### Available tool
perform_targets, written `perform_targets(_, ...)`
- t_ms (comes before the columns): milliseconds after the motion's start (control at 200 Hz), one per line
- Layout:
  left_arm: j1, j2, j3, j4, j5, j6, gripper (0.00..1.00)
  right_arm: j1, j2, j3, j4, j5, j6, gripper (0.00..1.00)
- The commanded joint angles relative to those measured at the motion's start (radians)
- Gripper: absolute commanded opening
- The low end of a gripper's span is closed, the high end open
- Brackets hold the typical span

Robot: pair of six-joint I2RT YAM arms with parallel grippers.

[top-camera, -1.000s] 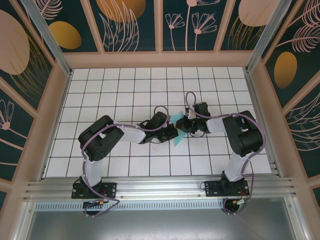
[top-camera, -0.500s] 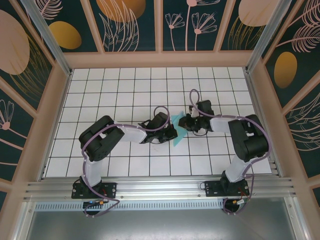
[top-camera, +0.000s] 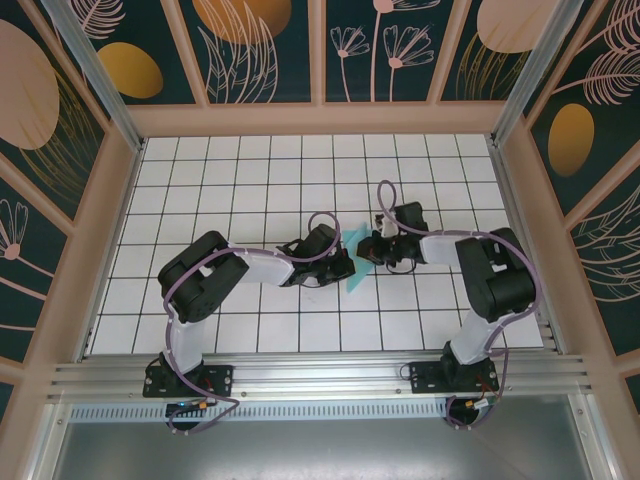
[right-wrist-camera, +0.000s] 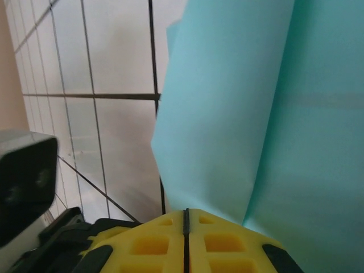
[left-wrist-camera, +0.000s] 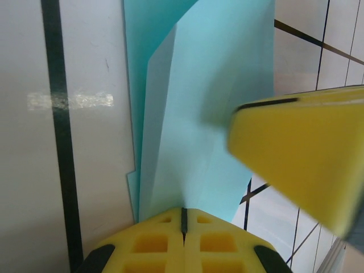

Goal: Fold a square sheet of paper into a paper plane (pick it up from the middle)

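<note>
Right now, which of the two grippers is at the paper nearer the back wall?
The right gripper: it is at the turquoise paper on the right, slightly farther back on the table than the left gripper.

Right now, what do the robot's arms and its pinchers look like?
Both the left arm and right arm have chunky black joints, white tubes near their bases and lilac cables running alongside. The left gripper and right gripper have bright yellow fingers with square holes, edged in black.
</note>
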Motion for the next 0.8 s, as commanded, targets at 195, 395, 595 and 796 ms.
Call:
perform_targets(195, -0.008, 0.07, -0.016, -0.176, -0.062, 0.038, 0.0, 0.007, 0.114, 0.109, -0.073, 0.119, -0.043, 0.09)
perform_targets(395, -0.008, 0.09, -0.017, -0.212, -0.08, 0.052, 0.0, -0.027, 0.162, 0.144, -0.062, 0.126, -0.039, 0.09)
perform_targets(595, -0.008, 0.101, -0.017, -0.248, -0.1, 0.076, 0.0, -0.048, 0.198, 0.196, -0.071, 0.105, -0.045, 0.1)
perform_targets(796, -0.008, 0.108, -0.046, -0.257, -0.103, 0.079, 0.0, -0.057, 0.213, 0.236, -0.083, 0.105, -0.046, 0.11)
